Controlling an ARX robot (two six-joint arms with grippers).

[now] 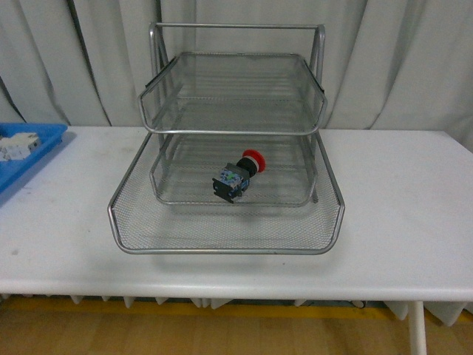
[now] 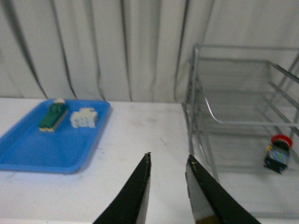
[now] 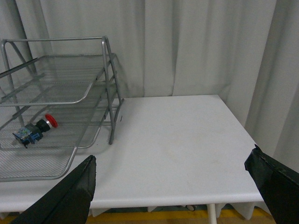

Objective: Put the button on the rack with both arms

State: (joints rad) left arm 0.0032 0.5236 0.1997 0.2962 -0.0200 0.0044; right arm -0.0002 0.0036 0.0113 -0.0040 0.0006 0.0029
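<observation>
The button lies on its side in the middle tier of the rack, toward that tray's front edge, so the placing looks done. The left fingers are slightly apart and the right fingers wide apart. Both are empty over the bench, clear of the mesh.

Silver wire-mesh metal rack

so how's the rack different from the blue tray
The rack is silver wire mesh with stacked tiers; the blue tray is solid plastic on one flat level. The rack holds the red button below its top tier; the blue tray holds a white block and a green part. Both sit on the white table.
</observation>
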